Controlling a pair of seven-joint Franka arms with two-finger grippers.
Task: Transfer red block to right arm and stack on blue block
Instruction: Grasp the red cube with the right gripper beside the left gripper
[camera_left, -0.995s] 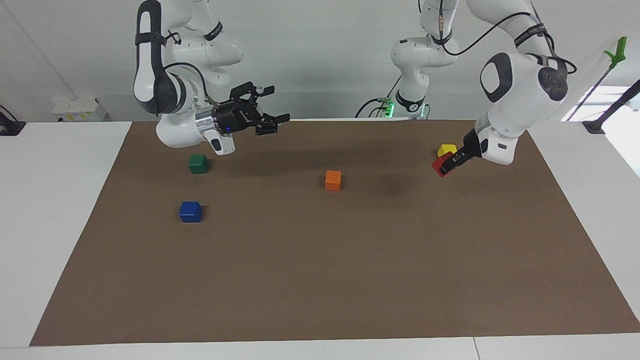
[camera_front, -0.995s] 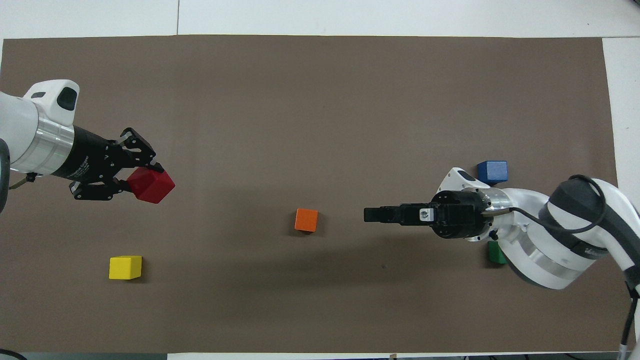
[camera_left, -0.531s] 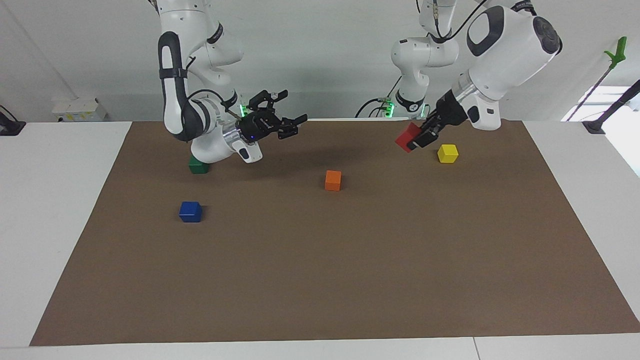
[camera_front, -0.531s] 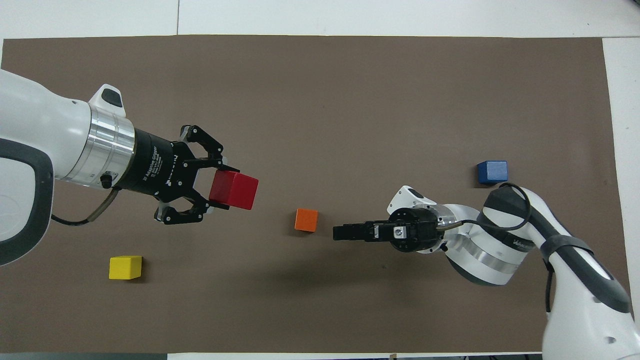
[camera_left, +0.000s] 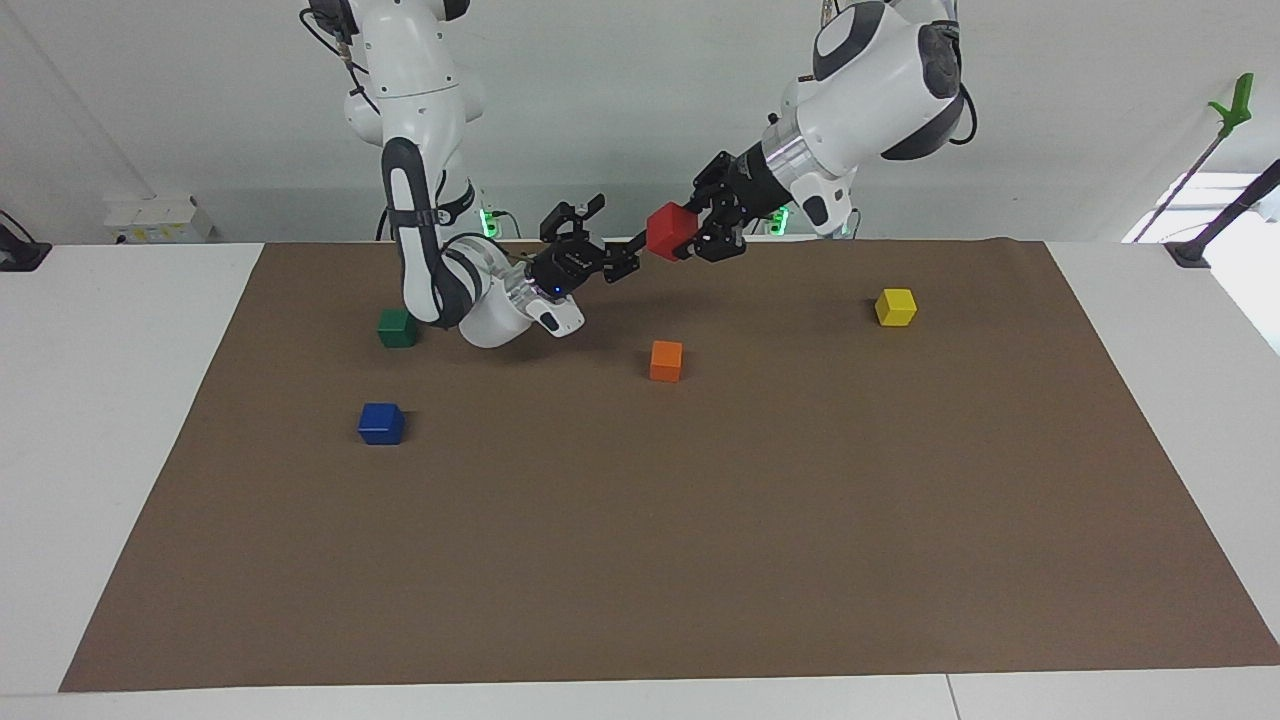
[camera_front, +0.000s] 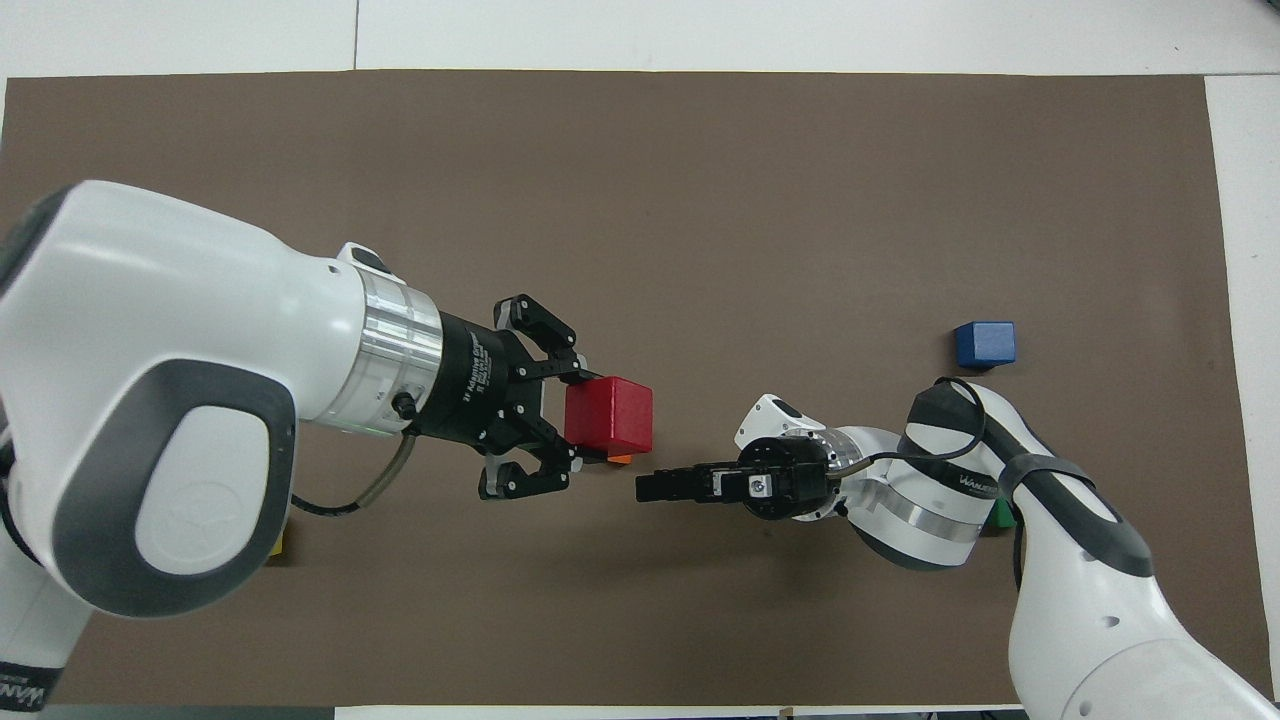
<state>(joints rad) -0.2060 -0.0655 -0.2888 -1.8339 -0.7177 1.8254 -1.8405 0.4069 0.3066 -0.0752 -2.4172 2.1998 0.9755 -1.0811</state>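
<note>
My left claw (camera_left: 690, 238) (camera_front: 560, 440) is clamped on the red block (camera_left: 668, 231) (camera_front: 608, 416), raised over the bench (camera_left: 640, 520) above the orange block (camera_left: 666, 360). My right claw (camera_left: 605, 240) (camera_front: 650, 487) hangs spread open just beside it, not touching. The blue block (camera_left: 381, 423) (camera_front: 984, 344) sits toward my right arm's end, the green block (camera_left: 397, 327) nearer me.

White table (camera_left: 120, 420) under brown mat (camera_left: 640, 560); plain white wall (camera_left: 620, 120); bright window (camera_left: 1215, 205) toward left arm's end.
</note>
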